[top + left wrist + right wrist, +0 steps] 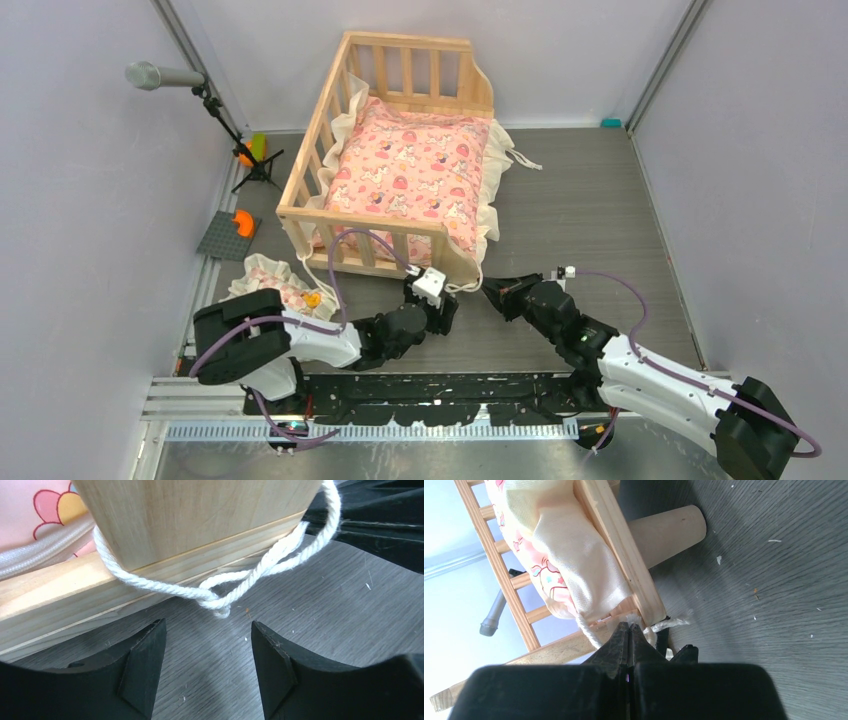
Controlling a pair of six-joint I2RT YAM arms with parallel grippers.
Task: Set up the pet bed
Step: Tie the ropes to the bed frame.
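— What carries everything?
— A dark grey wood-grain desk [600, 220], dotted with pale specks.
— What sits on it?
— The pet bed [360, 222] stands mid-desk on tapered wooden legs [669, 532]. At my near left lies a small frilled pillow [262, 280]. Farther along that side are a grey studded plate [222, 242] and a microphone tripod [258, 175].
— Anything loose?
— A white twisted cord [225, 597] is looped round the bed's corner post, held up off the desk by my right gripper. Tie strings [520, 155] trail to the bed's right, and a small teal thing [610, 123] lies at the far right edge.

The pet bed [190, 520] and seemingly slack cord [220, 602] are just ahead of the open left hand [208, 630].
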